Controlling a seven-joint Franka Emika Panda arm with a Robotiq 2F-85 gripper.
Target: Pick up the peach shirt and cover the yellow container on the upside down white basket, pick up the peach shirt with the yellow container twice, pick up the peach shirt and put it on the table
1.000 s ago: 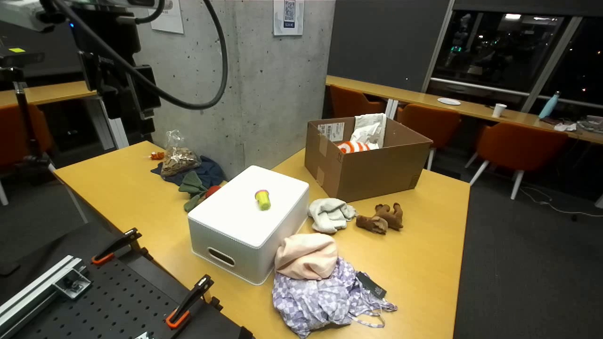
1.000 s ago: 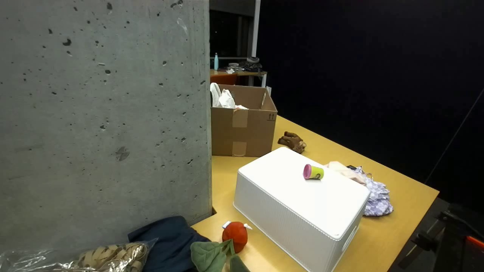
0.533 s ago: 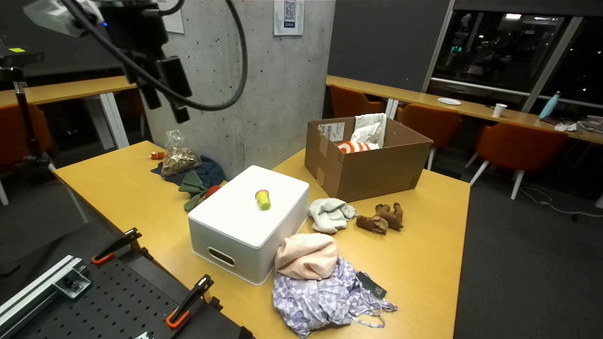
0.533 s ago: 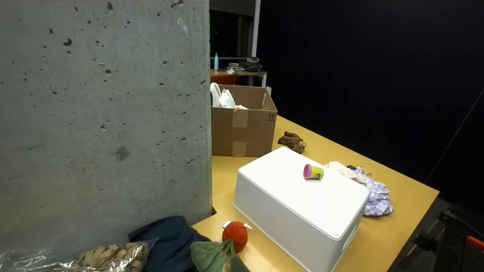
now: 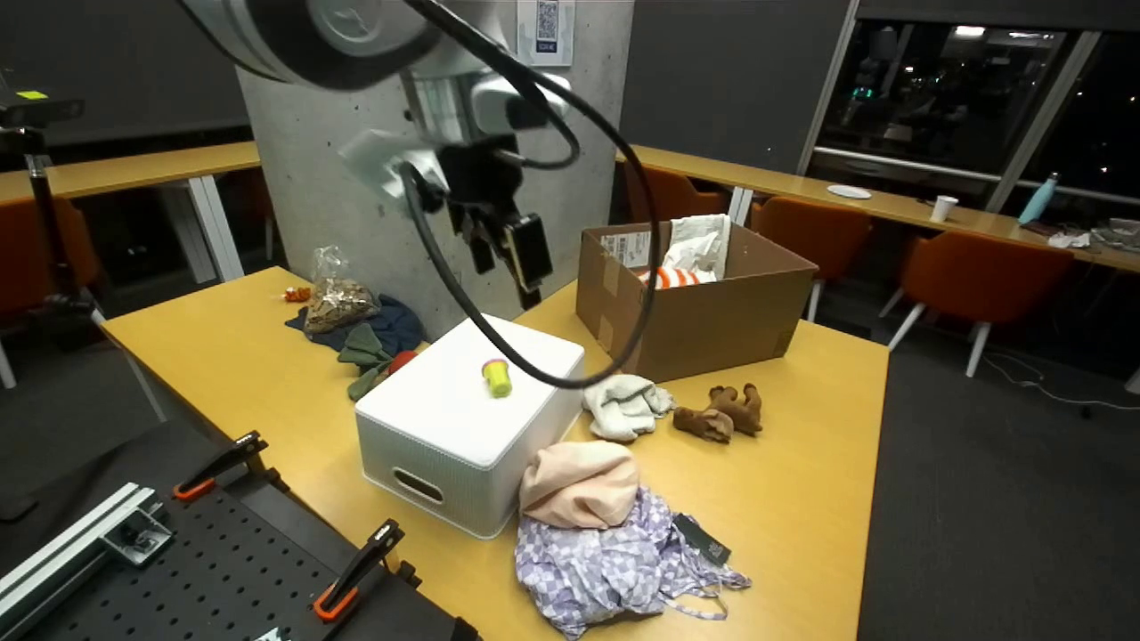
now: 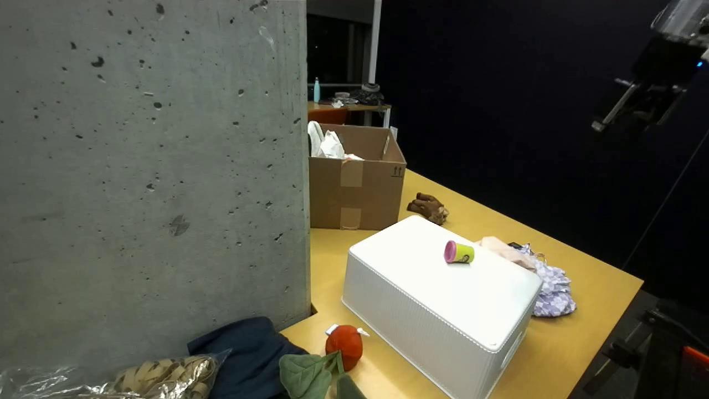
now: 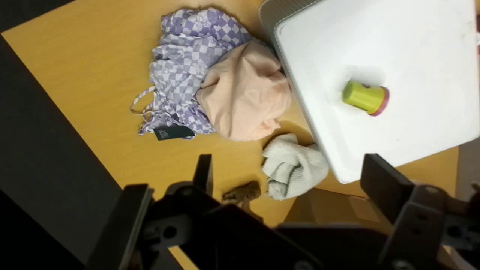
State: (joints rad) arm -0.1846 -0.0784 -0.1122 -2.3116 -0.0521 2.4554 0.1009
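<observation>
"How are the fingers (image 7: 384, 183) standing?"

"They're standing wide apart in the wrist view. The gripper (image 7: 288, 168) is hovering well above the table (image 5: 802, 499)."

"And the peach shirt (image 7: 245, 92)?"

"It's lying bunched up lower than the fingers, showing ahead of the gap between their tips in the wrist view. It's overlapping a purple checkered garment (image 7: 187, 56) with a dark tag (image 7: 174, 132)."

"Where's the yellow container (image 7: 362, 97)?"

"Beyond the tip at the right of that view. It's lying on its side on the upside-down white basket (image 7: 423, 56), its pink lid (image 7: 381, 101) pointing away from the shirt. The shirt is lying just beside that basket; whether they're touching, I can't tell."

"What's showing nearer the tips?"

"A pale knit cloth (image 7: 294, 165) is showing between them, well below. A brown plush animal (image 7: 243, 191) is peeking out beside the finger at the left, and the gripper is partly hiding a cardboard box (image 7: 322, 204)."
</observation>
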